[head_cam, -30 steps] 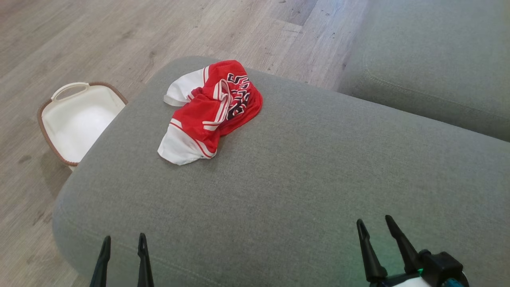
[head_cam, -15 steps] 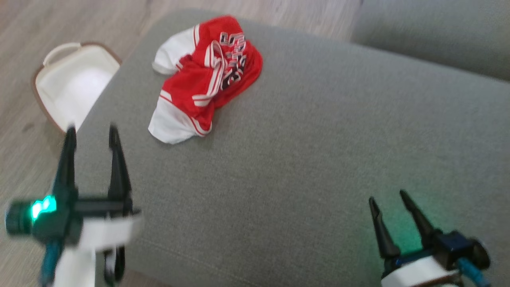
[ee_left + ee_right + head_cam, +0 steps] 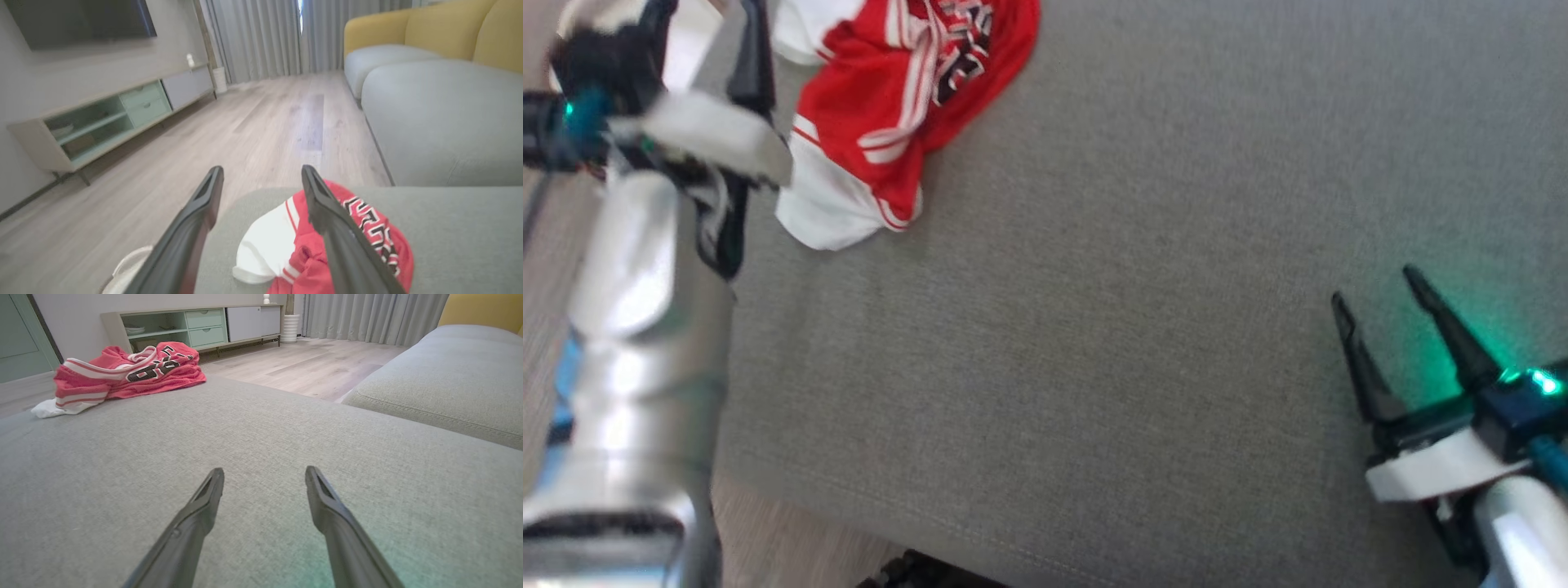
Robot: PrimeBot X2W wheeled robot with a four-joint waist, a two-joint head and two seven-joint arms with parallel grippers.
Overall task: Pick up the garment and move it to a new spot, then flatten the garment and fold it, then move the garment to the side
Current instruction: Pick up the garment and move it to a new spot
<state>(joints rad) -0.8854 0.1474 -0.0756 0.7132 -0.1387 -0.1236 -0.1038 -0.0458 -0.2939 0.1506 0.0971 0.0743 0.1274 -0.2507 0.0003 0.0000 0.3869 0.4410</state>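
A crumpled red and white jersey with black lettering lies near the far left corner of the grey sofa cushion. My left arm reaches up the left side, blurred, its wrist level with the jersey's left edge. In the left wrist view the left gripper is open above the cushion's corner, with the jersey just below and right of its fingers. My right gripper hovers open low over the cushion's right part, far from the jersey.
A white basket sits on the wood floor left of the cushion. A second grey cushion lies beyond a gap on the right. A low TV console stands against the far wall.
The head camera has tipped down and forward, shifting the whole picture. My left arm has risen from the bottom edge to beside the jersey. The right gripper has moved forward a little.
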